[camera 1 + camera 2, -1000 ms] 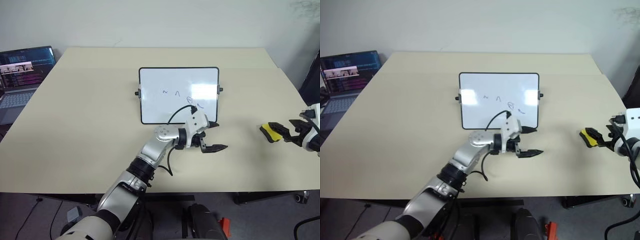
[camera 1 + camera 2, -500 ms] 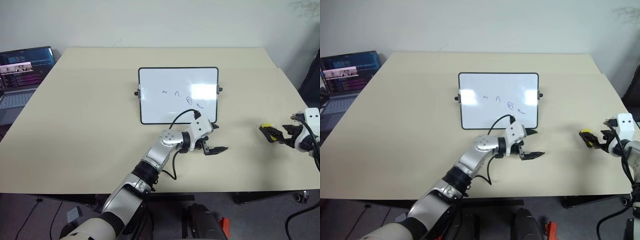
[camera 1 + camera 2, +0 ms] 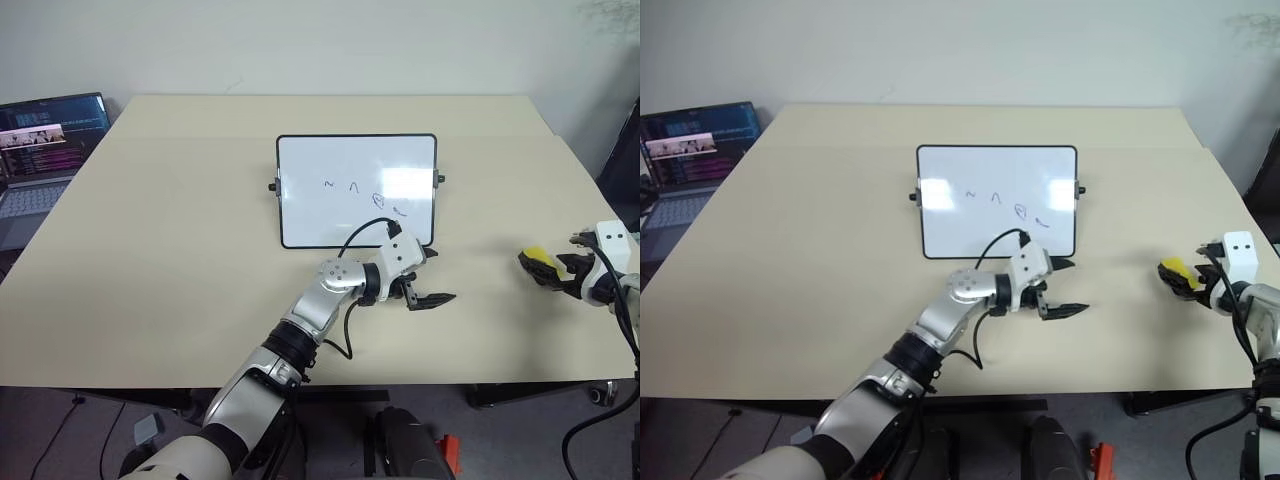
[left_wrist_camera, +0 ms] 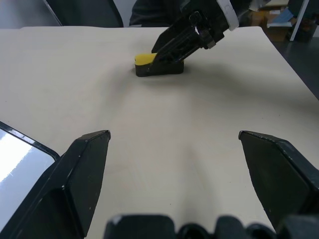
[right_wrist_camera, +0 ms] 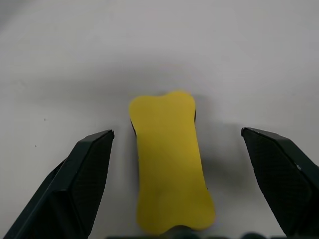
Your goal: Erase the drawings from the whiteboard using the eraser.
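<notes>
Your right gripper [image 5: 174, 164] is spread wide around the eraser [image 5: 169, 159] near the desk [image 3: 180, 260]'s right edge; close off-centre and it may skid away. Left gripper [image 3: 425, 275] gapes empty

Both eye views look forward and down from head height over the whole beige surface [image 3: 180, 260], sharing the whiteboard [image 3: 357, 190] near the middle, the laptop [image 3: 45, 150] at ten o'clock and the eraser [image 3: 540, 262] at three o'clock. The left wrist view sits low and nearly level, facing across the surface toward the eraser well beyond its jaws. The right wrist view looks steeply down, very close, with the eraser between its spread jaws.
</notes>
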Controlling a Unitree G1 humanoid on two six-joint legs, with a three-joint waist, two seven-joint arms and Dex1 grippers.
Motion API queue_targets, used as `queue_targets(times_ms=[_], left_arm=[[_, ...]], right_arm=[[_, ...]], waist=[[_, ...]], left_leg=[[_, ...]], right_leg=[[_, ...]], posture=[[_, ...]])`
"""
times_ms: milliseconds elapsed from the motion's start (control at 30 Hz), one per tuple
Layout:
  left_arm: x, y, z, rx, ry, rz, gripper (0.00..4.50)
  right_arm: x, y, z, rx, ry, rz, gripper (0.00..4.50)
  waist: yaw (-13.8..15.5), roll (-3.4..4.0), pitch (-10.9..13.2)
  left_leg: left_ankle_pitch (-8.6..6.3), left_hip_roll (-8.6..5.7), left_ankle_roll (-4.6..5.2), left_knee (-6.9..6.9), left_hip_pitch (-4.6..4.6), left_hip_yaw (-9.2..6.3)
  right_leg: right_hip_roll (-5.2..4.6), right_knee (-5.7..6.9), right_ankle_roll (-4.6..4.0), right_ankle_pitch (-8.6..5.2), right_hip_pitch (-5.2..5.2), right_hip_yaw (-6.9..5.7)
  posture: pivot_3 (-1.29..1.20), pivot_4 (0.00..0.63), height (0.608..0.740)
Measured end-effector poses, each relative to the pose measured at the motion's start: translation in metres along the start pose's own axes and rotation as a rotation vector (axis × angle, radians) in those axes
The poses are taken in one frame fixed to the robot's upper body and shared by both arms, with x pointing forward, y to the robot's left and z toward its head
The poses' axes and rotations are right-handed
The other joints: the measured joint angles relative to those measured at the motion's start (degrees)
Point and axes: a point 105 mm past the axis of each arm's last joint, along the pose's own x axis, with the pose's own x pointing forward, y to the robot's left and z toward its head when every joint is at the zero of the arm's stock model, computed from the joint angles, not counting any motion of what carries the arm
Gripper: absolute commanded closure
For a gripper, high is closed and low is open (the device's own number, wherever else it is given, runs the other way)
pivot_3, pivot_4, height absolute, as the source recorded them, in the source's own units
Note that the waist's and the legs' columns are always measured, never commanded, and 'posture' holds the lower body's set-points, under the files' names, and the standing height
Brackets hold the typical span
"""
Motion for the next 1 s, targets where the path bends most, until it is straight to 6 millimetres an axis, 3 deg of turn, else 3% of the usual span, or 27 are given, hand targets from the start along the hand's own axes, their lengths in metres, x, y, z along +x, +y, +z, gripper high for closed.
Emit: queue_targets(times_ms=[667, 1000], left_arm=[[-0.002, 0.002, -0.001, 0.001, 0.006, 0.007, 0.0], [-0.002, 0.002, -0.002, 0.001, 0.008, 0.009, 0.0]], right_arm=[[0.001, 0.006, -0.001, -0.012, 0.014, 0.04, 0.18], [0.0, -0.003, 0.009, -0.075, 0.046, -0.019, 0.18]], waist=[[-0.05, 0.01, 0.0], [-0.09, 0.01, -0.01]], left_leg=[[0.0, 0.0, 0.0, 0.0, 0.0, 0.0], [0.0, 0.0, 0.0, 0.01, 0.01, 0.01]], right_leg=[[0.0, 0.01, 0.0, 0.0, 0.0, 0.0], [0.0, 0.03, 0.0, 0.0, 0.0, 0.01]], posture=[[0.0, 0.15, 0.74], [0.0, 0.15, 0.74]])
